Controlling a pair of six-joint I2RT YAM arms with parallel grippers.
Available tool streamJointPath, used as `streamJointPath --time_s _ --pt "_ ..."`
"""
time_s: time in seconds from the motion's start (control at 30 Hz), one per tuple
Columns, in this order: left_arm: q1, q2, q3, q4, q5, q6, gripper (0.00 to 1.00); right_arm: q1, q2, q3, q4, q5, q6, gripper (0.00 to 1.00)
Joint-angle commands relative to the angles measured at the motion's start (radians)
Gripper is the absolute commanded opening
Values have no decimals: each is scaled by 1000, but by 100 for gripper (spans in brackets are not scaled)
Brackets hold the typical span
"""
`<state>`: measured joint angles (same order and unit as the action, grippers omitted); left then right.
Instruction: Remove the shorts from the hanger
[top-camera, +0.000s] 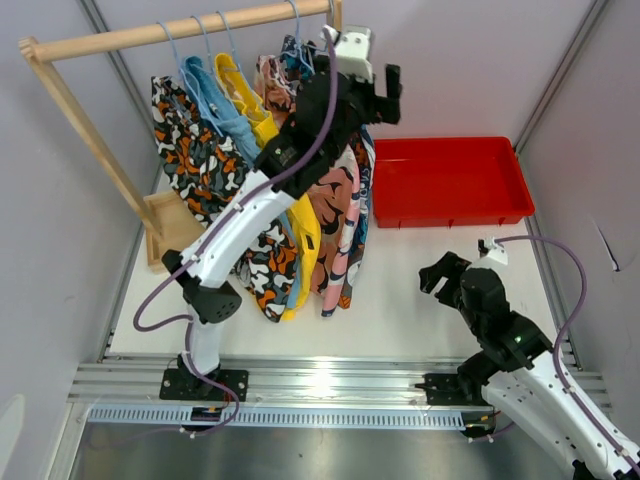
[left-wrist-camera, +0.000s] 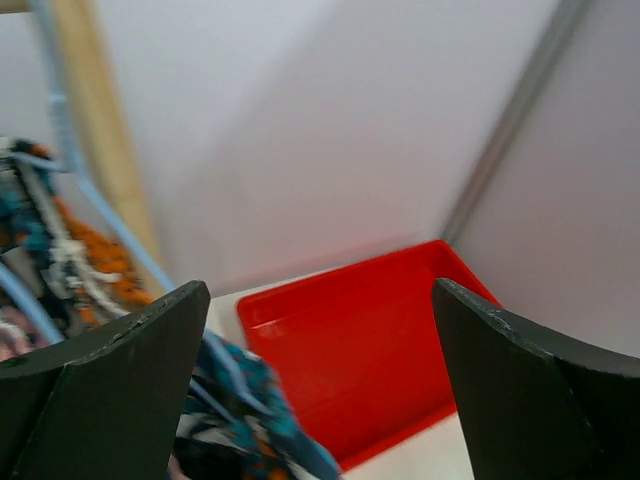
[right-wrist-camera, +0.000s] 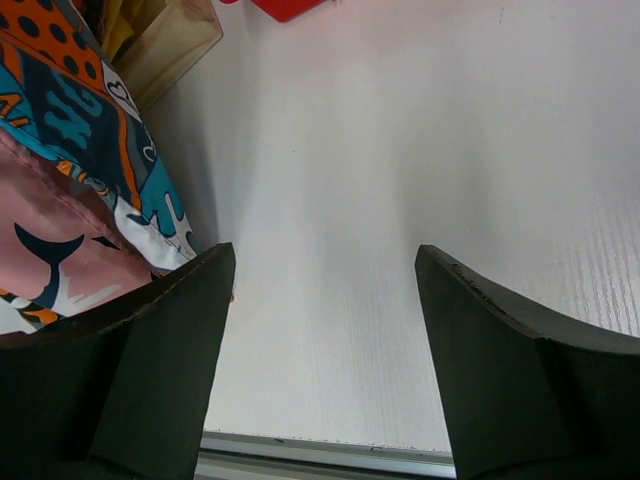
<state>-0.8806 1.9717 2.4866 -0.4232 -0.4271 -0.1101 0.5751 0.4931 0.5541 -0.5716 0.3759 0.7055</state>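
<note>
Five shorts hang on light blue hangers from a wooden rail (top-camera: 150, 37): black-orange-white blotched (top-camera: 190, 155), light blue (top-camera: 215, 100), yellow (top-camera: 252, 108), pink patterned (top-camera: 335, 220) and blue-orange patterned (top-camera: 362, 190). My left gripper (top-camera: 385, 88) is raised at the rail's right end, just right of the blue-orange shorts, open and empty. In the left wrist view the gripper (left-wrist-camera: 320, 290) frames those shorts (left-wrist-camera: 240, 400) at lower left. My right gripper (top-camera: 438, 272) is open and empty, low over the table right of the hems. In the right wrist view (right-wrist-camera: 325, 255) the pink shorts (right-wrist-camera: 60, 260) hang at its left.
A red tray (top-camera: 445, 143) lies at the back right, also in the left wrist view (left-wrist-camera: 370, 340). The rack's wooden foot (top-camera: 170, 225) stands on the table at left, and its upright post (left-wrist-camera: 95, 130) is close to my left gripper. Grey walls close in on both sides.
</note>
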Motion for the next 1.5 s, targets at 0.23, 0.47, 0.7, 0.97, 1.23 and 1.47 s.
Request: streamJointPath --time_s 0.23,0.47,0.7,0.97,1.23,1.47 --pt "189 35 3 -12 86 -195 99 6 -38 -14 -2 9 17 79" --pt "250 59 -32 -29 172 -293 99 6 -34 -17 -7 12 22 79" --pt "253 56 -29 -115 108 -332 99 6 -36 -22 -16 12 29 79" --pt "252 -23 -84 -241 50 -333 99 6 -39 -28 -20 9 35 79" --pt "256 -48 -114 -193 76 -310 99 6 -56 -63 -5 3 49 79" --pt "256 42 -78 -88 128 -342 99 6 -51 -59 -8 3 37 79"
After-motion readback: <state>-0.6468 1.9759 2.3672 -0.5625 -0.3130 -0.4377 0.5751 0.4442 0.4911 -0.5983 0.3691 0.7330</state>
